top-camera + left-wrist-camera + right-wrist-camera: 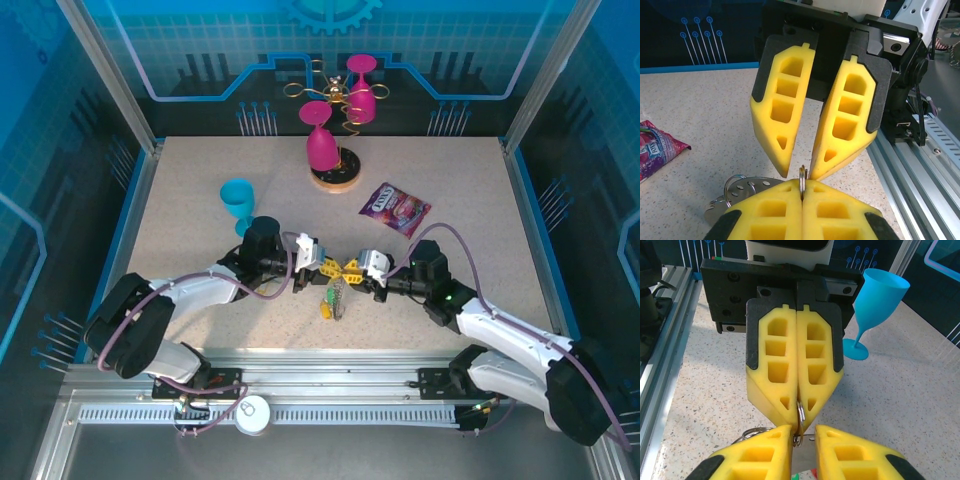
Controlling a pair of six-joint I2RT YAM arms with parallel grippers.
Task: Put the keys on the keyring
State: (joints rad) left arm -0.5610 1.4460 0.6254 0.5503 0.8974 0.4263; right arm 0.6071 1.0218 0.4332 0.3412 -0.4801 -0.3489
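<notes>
The thin silvery metal keyring [802,176] stands edge-on in mid-air above the middle of the speckled beige table [450,180], right where the two arms meet nose to nose. In both wrist views it shows as a narrow upright sliver, so its flat face appears to run along the line joining the two grippers, its hole facing sideways. Beneath it hangs the bunch of small keys with yellow and green plastic heads [333,300], dangling a little towards the near edge. In the left wrist view, more wire loops and a flat perforated metal piece [747,189] lie low beside the fingers.

The left gripper [802,187] has its yellow foam fingers pressed together, pinching the ring's rim between the tips. From the right wrist camera, that same left gripper [798,416] comes down from above with the keyring [800,412] poking out of its closed tips.

The right gripper [803,433] faces it, tips just beside the ring and slightly spread, with the ring's free edge in the gap. I cannot tell whether either pad touches the metal. Both arms are equally near, but only the left has hold. As I judge it, the next move depends on that free edge staying lined up with the right gripper's gap.
</notes>
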